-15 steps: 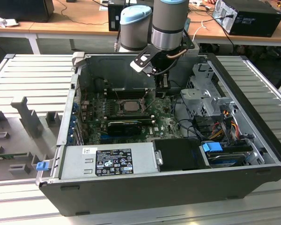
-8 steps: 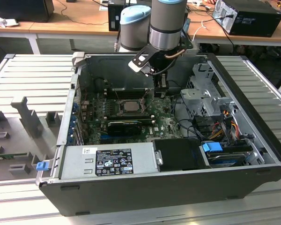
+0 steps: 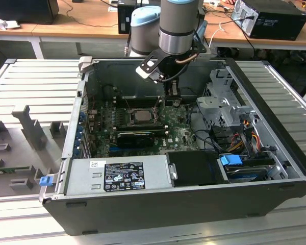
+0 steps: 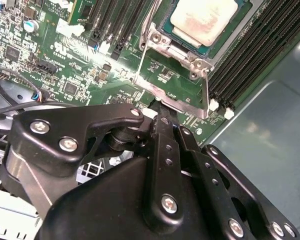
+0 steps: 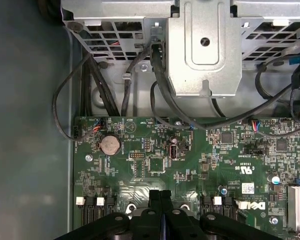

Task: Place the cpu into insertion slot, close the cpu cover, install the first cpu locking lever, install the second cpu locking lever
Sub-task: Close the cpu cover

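1. Gripper (image 4: 159, 112) is inside the open computer case (image 3: 194, 209), low over the green board (image 5: 155, 165)
2. Fingers (image 5: 153, 206) are pressed together, with a narrow seam between them
3. Chip (image 4: 204, 19) lies in the socket (image 4: 157, 37), silver face up
4. Cover frame (image 4: 172, 97) stands open beside the chip; its near edge is at the fingertips, contact cannot be told

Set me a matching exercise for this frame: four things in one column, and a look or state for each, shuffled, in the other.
1. cpu
2. gripper
3. coin battery
4. power supply

A. grey box with a black label
B. fingers together
C. lying flat, pale metal face up
D. round silver disc on the green board

Pairs: 1-C, 2-B, 3-D, 4-A
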### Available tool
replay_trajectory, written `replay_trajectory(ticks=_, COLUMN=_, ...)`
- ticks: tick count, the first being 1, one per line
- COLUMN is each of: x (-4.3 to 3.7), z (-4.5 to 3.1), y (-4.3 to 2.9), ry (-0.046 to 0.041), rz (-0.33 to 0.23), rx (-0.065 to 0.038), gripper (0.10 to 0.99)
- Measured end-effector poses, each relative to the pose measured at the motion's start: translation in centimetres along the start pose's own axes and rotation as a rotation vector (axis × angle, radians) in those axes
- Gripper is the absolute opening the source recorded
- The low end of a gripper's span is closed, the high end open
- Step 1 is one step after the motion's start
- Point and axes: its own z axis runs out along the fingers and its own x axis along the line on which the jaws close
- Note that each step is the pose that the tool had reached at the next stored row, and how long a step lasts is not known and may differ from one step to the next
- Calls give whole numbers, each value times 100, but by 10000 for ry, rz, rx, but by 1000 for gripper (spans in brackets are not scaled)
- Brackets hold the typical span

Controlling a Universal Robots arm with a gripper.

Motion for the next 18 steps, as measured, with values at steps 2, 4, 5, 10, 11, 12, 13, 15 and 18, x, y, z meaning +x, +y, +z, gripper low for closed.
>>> replay_trajectory(ticks=2, x=0, z=0, y=-11, ry=0, rz=1, rx=0, gripper=106)
replay_trajectory(ticks=4, x=0, z=-1, y=-19, ry=0, rz=0, rx=0, gripper=106)
replay_trajectory(ticks=5, x=0, z=-1, y=-24, ry=0, rz=0, rx=0, gripper=106)
replay_trajectory(ticks=10, x=0, z=-1, y=-38, ry=0, rz=-1, rx=0, gripper=106)
replay_trajectory(ticks=11, x=0, z=-2, y=-40, ry=-1, rz=0, rx=0, gripper=106)
replay_trajectory(ticks=12, x=0, z=-1, y=-44, ry=0, rz=1, rx=0, gripper=106)
replay_trajectory(ticks=13, x=0, z=-2, y=-48, ry=-1, rz=0, rx=0, gripper=106)
replay_trajectory(ticks=15, x=0, z=-1, y=-52, ry=0, rz=0, rx=0, gripper=106)
replay_trajectory(ticks=18, x=0, z=-1, y=-64, ry=0, rz=0, rx=0, gripper=106)
